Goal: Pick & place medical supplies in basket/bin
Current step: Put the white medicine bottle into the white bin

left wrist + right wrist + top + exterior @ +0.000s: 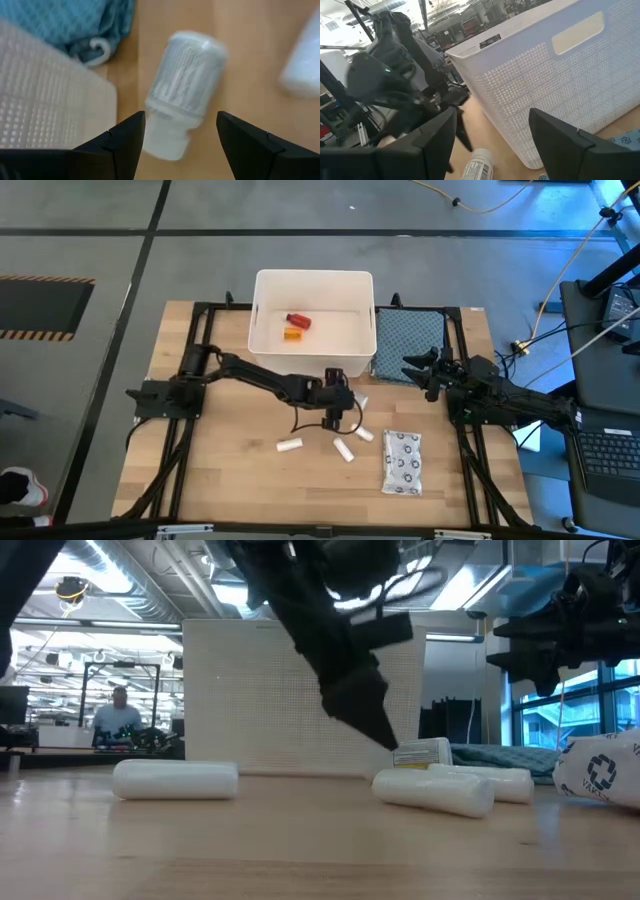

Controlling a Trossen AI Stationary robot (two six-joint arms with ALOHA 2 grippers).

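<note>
The white pill bottle (pixel 182 90) lies on its side on the wood by the white tub's (pixel 262 330) near right corner. My left gripper (pixel 180 135) is open and reaches down over it, one finger on each side of the bottle's nearer end, with a gap showing. The low view shows its dark fingers (pixel 375 720) slanting down beside the bottle (pixel 425 752). A red bottle (pixel 298 321) and an amber vial (pixel 292 334) lie inside the tub. Three short white cylinders (pixel 289 445) (pixel 344 449) (pixel 364 434) and a white printed soft packet lie on the table. My right gripper (pixel 418 370) hovers open.
The blue-grey cloth (pixel 410 340) lies right of the tub, under my right gripper (pixel 492 135). The tub's wall (pixel 555 85) stands close behind the pill bottle (pixel 477 167). Bare wood stretches toward the table's near left (pixel 220 470). A person (pixel 120 715) sits in the room beyond.
</note>
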